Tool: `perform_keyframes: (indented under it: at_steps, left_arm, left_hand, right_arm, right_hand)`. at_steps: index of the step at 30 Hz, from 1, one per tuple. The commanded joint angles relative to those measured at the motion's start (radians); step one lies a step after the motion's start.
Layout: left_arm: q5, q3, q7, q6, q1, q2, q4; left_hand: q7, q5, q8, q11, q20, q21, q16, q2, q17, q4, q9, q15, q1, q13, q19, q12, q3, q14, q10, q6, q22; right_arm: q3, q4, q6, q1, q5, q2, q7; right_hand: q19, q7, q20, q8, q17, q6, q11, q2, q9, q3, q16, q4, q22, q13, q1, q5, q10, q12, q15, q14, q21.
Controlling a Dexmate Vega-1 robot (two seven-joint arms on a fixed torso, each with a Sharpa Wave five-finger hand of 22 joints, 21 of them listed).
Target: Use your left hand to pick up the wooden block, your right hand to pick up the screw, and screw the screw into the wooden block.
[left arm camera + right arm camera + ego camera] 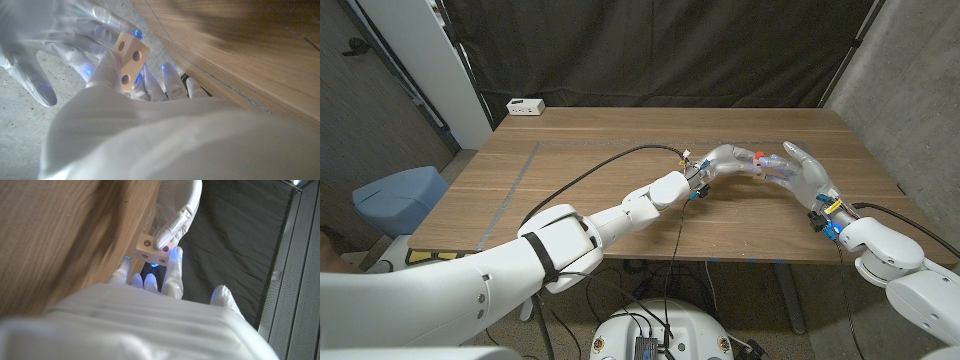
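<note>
- Holding the wooden block (130, 60) off the worktop (600, 150), the left robot hand (730, 160) grasps it between its fingers; the wrist views show round holes in the block's pale faces.
- Meeting the block from the other side, the right robot hand (805, 170) has its fingertips (172, 265) right at the block, with only the thumb pointing up.
- Something small and orange-red (757, 157) shows in the head view just where the two hands meet, beside the block; it may be the screw or part of it, but it is too small to be sure.
- Whether the right robot hand pinches a screw I cannot tell: no screw is plainly visible in either wrist view.
- Judging progress: the block pick-up looks done, and both hands are brought together at the block, so the work seems to be at the joining stage.
- Left to do, as far as can be judged: getting the screw into one of the block's holes and turning it home; no hole visibly has a screw in it.
- Farther from the block, a small white box (526, 106) sits at the worktop's far corner, well apart.
</note>
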Motion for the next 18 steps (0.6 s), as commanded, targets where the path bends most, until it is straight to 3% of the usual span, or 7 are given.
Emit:
perform_keyframes:
  at_steps: [1,18]
  left_arm:
    - [0.0,0.002,0.0,-0.001,-0.002,0.0,0.0]
    - [0.007,0.007,0.009,-0.006,-0.005,0.001,0.002]
  left_hand:
    - [-0.022,0.006,0.018,-0.018,-0.004,0.008,0.008,0.007,0.003,0.056,0.005,-0.072,0.004,0.004,0.009,0.046,0.05,0.01,0.026,0.064,0.006]
    - [-0.025,0.006,0.016,-0.018,-0.003,0.008,0.006,0.006,0.005,0.056,0.005,-0.072,0.005,0.006,0.01,0.048,0.048,0.008,0.024,0.062,0.005]
  right_arm:
    - [0.01,0.001,0.001,-0.006,0.002,0.003,0.004]
    - [0.028,-0.011,0.013,-0.028,-0.022,0.029,-0.028]
  right_hand:
    - [0.002,-0.001,0.006,-0.002,-0.001,0.004,0.001,0.005,0.003,0.004,0.009,0.0,0.002,0.001,0.0,0.005,0.009,0.004,0.001,0.004,0.004]
    - [0.004,0.004,0.007,-0.007,-0.002,0.006,0.005,0.005,0.004,0.005,0.008,-0.001,0.002,0.001,0.001,0.005,0.015,0.002,0.003,0.007,0.004]
